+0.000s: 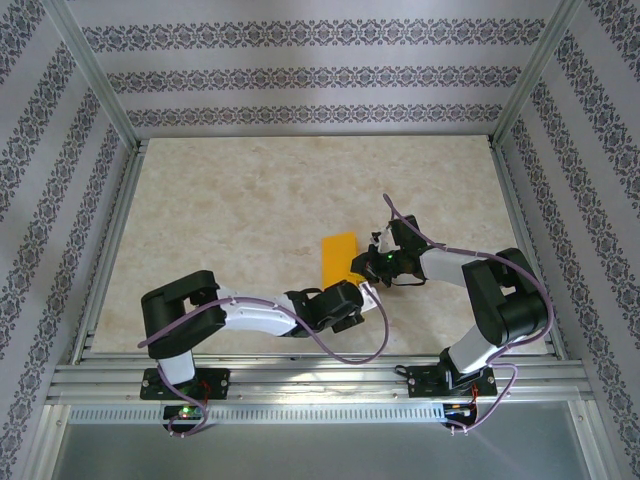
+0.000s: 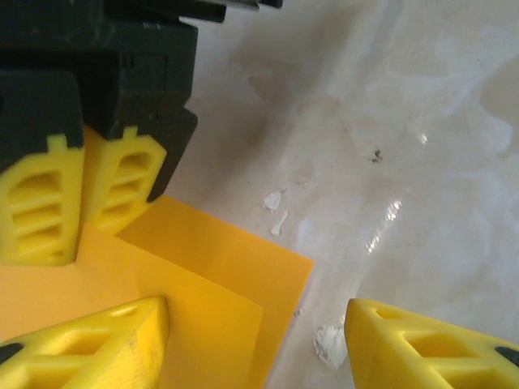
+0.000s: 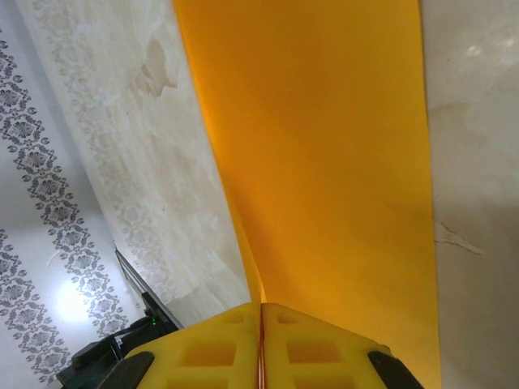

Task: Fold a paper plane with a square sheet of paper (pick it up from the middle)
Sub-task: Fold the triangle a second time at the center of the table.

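Observation:
The orange-yellow sheet of paper lies folded over on the table's middle. It has a narrow rectangular outline, not a dart shape. Two offset layers of the paper show in the left wrist view. My right gripper is shut on the paper's near right edge, its pads pressed together with the sheet between them. In the right wrist view the right gripper lifts that edge of the paper into a crease. My left gripper is open, straddling the paper's corner, one finger over the sheet.
The marbled tabletop is ringed by aluminium rails and patterned walls. White scuff marks dot the surface beside the paper's corner. The two arms meet close together at the table's centre, cables looping near the front edge.

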Available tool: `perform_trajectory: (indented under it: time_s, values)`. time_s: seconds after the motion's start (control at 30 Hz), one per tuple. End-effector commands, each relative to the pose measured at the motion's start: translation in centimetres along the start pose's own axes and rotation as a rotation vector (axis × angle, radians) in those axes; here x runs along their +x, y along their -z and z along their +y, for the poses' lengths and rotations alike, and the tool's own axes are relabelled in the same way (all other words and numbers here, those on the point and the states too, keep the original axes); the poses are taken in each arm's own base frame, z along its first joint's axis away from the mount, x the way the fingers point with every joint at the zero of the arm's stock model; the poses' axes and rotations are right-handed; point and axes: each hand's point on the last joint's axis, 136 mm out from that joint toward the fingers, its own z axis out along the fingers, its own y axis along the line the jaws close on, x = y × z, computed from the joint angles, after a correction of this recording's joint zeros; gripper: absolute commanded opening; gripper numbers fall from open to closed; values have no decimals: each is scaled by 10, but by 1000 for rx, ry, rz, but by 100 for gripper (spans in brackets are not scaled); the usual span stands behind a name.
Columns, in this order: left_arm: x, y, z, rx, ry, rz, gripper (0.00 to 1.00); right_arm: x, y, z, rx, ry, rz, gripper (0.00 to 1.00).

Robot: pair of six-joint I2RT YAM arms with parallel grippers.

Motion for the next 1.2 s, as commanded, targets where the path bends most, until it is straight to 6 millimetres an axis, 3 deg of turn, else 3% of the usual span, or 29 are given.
perform_trajectory:
  time_s: [0.0, 0.3, 0.83, 1.0, 1.17]
  values:
    - [-12, 1, 2, -28, -34, -21, 57, -3, 5, 4, -6, 20, -22, 9]
    - [-12, 0, 9, -65, -30, -13, 52, -3, 5, 3, -2, 22, -25, 10]
    - [-10, 5, 17, -76, 63, 8, 25, -4, 9, -1, 16, 21, -40, 11]
    - [-11, 8, 23, -52, 145, 27, 10, -6, 13, -1, 24, 22, -62, 16]
    - [-18, 13, 32, 30, 264, 17, 7, -7, 22, -6, 49, 21, -98, 30]
